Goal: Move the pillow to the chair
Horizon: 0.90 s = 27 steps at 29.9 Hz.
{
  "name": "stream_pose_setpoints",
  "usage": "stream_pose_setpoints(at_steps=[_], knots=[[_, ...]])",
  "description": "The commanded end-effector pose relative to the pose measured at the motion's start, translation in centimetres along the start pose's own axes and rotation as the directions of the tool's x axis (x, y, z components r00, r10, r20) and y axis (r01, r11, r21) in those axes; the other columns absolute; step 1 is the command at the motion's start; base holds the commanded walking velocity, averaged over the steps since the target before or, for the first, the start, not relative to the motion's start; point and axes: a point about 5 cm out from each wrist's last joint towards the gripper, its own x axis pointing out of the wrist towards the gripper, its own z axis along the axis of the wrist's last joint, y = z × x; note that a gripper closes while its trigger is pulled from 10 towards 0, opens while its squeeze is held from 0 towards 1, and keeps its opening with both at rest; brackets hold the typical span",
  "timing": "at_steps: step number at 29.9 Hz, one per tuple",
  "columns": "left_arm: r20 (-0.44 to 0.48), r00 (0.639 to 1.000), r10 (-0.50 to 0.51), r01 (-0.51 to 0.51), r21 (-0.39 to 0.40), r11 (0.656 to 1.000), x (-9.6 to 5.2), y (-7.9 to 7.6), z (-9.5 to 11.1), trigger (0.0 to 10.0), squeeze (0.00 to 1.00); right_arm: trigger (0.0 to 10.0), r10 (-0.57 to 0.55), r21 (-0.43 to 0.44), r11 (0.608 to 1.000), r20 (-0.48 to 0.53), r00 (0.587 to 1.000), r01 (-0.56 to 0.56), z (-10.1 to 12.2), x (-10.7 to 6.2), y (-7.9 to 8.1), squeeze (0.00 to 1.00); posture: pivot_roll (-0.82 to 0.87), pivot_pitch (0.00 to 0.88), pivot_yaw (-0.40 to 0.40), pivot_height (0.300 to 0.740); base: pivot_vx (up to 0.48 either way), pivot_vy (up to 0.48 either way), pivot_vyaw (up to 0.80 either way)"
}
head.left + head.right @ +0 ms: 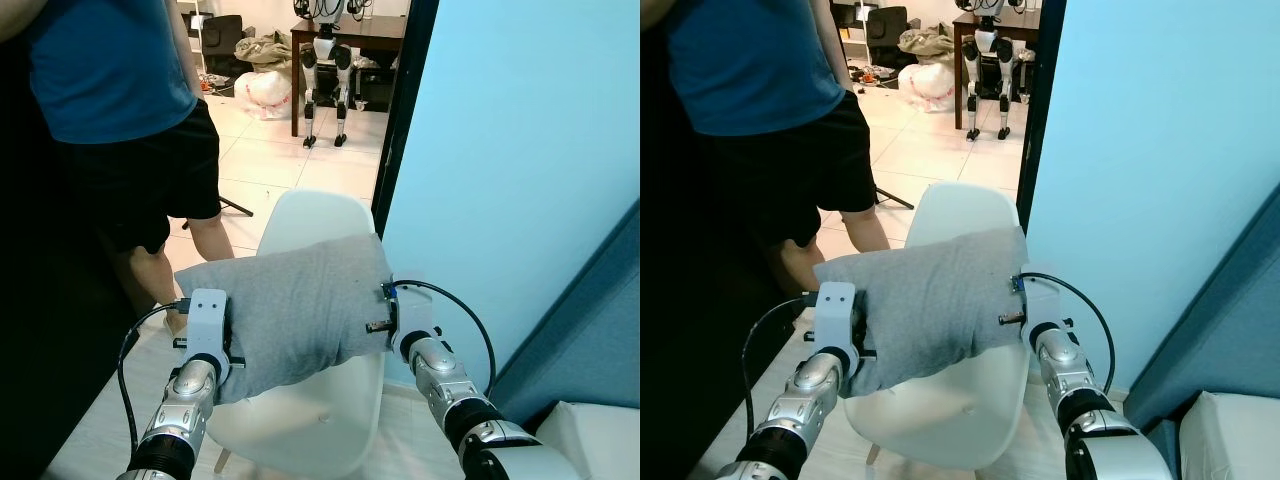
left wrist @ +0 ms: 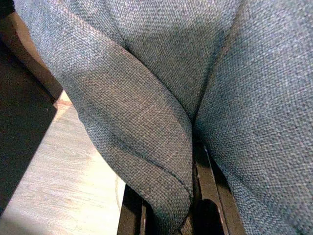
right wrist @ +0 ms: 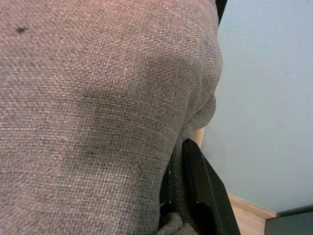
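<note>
We hold the gray pillow (image 1: 290, 310) up in the air with both claws, one at each end. The left claw (image 1: 225, 345) pinches the pillow's left end, and in the left wrist view we see cloth bunched between its black fingers (image 2: 208, 191). The right claw (image 1: 385, 318) is clamped on the right end, with cloth folded over its finger (image 3: 205, 191). The pillow's long side runs across from one claw to the other, a bit higher on the right. It hangs right over the seat of the white chair (image 1: 320, 415), and the chair's back (image 1: 315, 215) pokes up behind it. The pillow does not seem to rest on the seat yet. So the chair is straight below the pillow, and we think the next move is just down. Both arms reach forward, bent a little, about the same way out, so neither is nearer. A person (image 1: 130, 110) in a blue shirt and dark shorts stands close on the left of the chair. A blue wall (image 1: 520, 160) is on the right.
</note>
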Motion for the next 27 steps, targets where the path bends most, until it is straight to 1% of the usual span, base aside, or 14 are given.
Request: stream_pose_setpoints(at_steps=[1,16,27], knots=[[0.016,0.999,-0.033,0.033,0.005,0.999,0.16,-0.88,0.47,10.0,0.0,10.0,0.052,-0.009,0.999,-0.002,0.999,-0.052,0.13,0.19,1.18,0.0,-0.01,0.0,-0.033,0.691,0.0,0.0,0.0],[0.013,0.999,-0.033,0.033,0.011,0.999,0.21,-0.88,0.49,10.0,0.0,10.0,0.048,-0.01,0.999,0.002,0.999,-0.048,0.17,0.18,1.16,0.0,-0.01,0.0,-0.03,0.666,0.0,0.0,0.0],[0.015,0.999,-0.034,0.034,0.014,0.999,0.21,-1.06,0.49,10.0,0.0,10.0,0.043,-0.012,0.999,0.001,0.999,-0.043,0.21,0.19,0.97,0.0,-0.01,0.0,-0.03,0.666,0.0,0.0,0.0]])
